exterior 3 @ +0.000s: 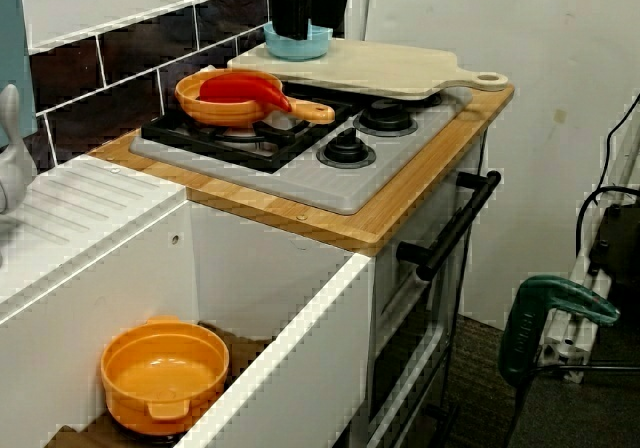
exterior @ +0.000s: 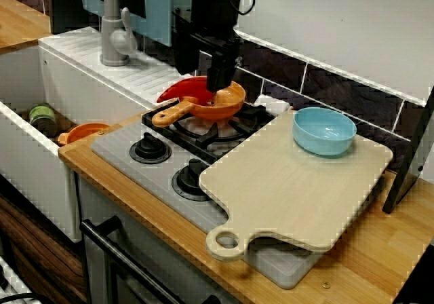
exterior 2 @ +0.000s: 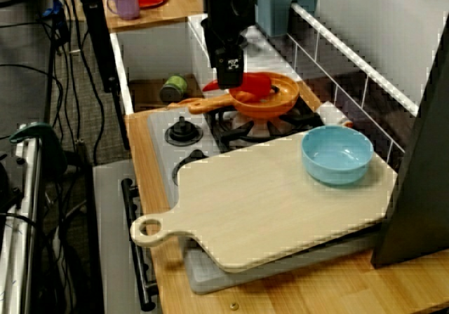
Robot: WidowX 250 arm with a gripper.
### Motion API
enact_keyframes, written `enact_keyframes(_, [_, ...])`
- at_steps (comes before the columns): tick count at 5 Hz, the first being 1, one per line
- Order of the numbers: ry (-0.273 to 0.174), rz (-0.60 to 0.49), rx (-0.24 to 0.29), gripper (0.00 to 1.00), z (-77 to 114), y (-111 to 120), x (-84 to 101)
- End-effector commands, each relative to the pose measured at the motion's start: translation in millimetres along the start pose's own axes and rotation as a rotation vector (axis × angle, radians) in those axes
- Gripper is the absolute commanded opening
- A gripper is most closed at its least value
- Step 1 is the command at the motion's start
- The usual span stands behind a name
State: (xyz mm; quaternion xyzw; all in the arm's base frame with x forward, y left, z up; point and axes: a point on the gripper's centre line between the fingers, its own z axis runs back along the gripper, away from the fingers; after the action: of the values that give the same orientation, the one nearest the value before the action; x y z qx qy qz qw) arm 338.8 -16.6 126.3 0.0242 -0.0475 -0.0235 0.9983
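Nearest the camera, a pale board (exterior: 298,182) covers the right half of the hob (exterior: 122,156), its looped handle jutting past the hob's front edge. Two black knobs (exterior: 150,148) sit at the hob's left front. An empty blue bowl (exterior: 324,130) stands on the board at the hob's right rear.

On the hob's left rear burner rests an orange pan (exterior: 220,106), handle pointing to the hob's front, with a red piece (exterior: 178,90) lying in it. The robot's black hand (exterior: 218,87) hangs just above the pan. The view from the sink end suggests it is clear of the piece. Its fingers are spread, and nothing shows as held.

As things lie, the piece looks set down in the pan, with only the hand yet to come away.

The hob is sunk in a wooden worktop (exterior: 380,250). To the hob's left a white sink (exterior: 27,138) holds an orange tub (exterior 3: 165,373), with a grey tap (exterior: 115,32) above it. Dark tiles (exterior: 339,93) run behind the hob. Cables (exterior 2: 49,69) and a green drill (exterior 3: 550,313) lie on the floor in front of the hob.
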Motion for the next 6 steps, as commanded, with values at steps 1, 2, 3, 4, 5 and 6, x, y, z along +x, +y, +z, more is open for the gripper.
enact_keyframes(1, [-0.11, 0.053, 0.009, 1.0, 13.5, 26.8, 7.9])
enact_keyframes(2, [-0.109, 0.056, 0.02, 1.0, 7.5, 28.7, 14.4])
enact_keyframes(3, [-0.116, 0.057, 0.025, 1.0, 3.7, 31.2, 18.3])
enact_keyframes(4, [-0.128, 0.051, 0.019, 1.0, 0.2, 32.4, 22.3])
enact_keyframes(5, [-0.121, 0.042, 0.031, 1.0, -3.7, 33.1, 26.4])
enact_keyframes(6, [-0.11, 0.026, 0.038, 1.0, -5.4, 32.1, 26.5])
